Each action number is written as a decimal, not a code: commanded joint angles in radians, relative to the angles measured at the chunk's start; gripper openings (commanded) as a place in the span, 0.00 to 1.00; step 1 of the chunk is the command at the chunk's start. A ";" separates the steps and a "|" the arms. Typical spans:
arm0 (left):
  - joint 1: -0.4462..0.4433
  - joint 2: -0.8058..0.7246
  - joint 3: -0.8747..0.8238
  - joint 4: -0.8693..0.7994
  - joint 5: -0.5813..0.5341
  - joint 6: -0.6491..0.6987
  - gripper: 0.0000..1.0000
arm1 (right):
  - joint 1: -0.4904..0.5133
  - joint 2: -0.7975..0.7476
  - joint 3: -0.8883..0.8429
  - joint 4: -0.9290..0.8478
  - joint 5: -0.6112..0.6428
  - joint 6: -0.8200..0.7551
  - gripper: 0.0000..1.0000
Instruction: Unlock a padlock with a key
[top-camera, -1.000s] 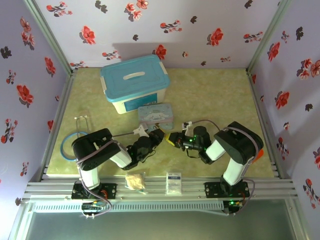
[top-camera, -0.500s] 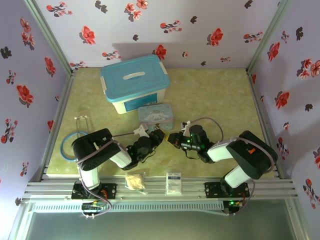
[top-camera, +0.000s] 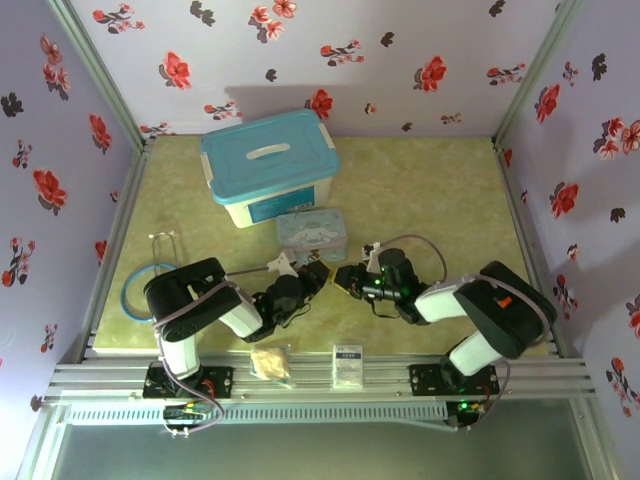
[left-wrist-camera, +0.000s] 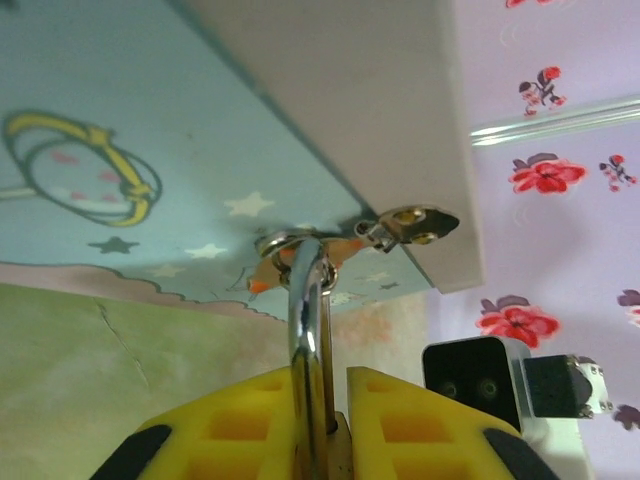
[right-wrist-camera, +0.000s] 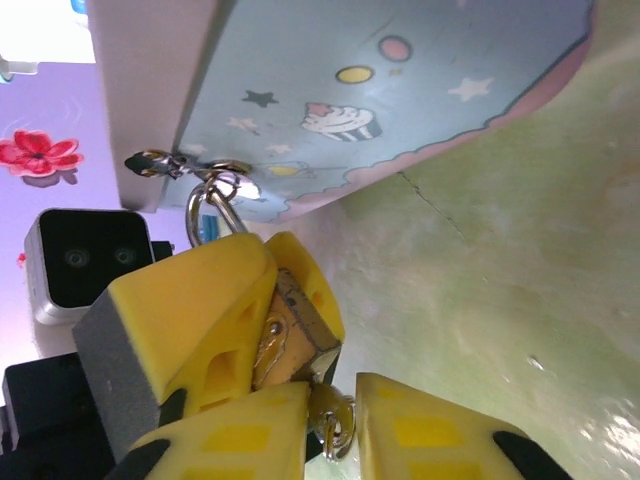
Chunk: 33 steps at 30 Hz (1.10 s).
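Two wrist views are showing me what the overhead one is blurring: the tiny brass-gold padlock is threaded by its silver shackle through the clasp of the pastel cartoon tin, near the middle of the table. My left gripper is clamping the padlock. My right gripper is sitting just beside the lock's body, jaws slightly parted around the small grey-silver metal key. I cannot tell whether they are pinching it. Bare table is lying open toward the right edge and far-right corner.

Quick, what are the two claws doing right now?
Left gripper: closed on the padlock.
Right gripper: slightly parted around the key; cannot tell if it grips.
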<state>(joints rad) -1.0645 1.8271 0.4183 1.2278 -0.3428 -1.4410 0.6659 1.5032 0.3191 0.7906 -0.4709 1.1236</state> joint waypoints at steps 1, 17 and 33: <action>-0.048 -0.006 -0.024 0.065 0.125 -0.004 0.00 | -0.009 -0.086 0.040 -0.119 0.112 -0.123 0.23; -0.048 -0.028 -0.042 0.051 0.109 0.006 0.00 | 0.077 -0.234 0.110 -0.603 0.332 -0.420 0.16; -0.048 -0.043 -0.039 0.025 0.103 0.010 0.00 | 0.248 -0.171 0.170 -0.693 0.439 -0.592 0.04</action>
<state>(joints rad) -1.1019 1.8214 0.3767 1.2076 -0.2390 -1.4425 0.8879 1.2881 0.4545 0.0956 -0.0757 0.5606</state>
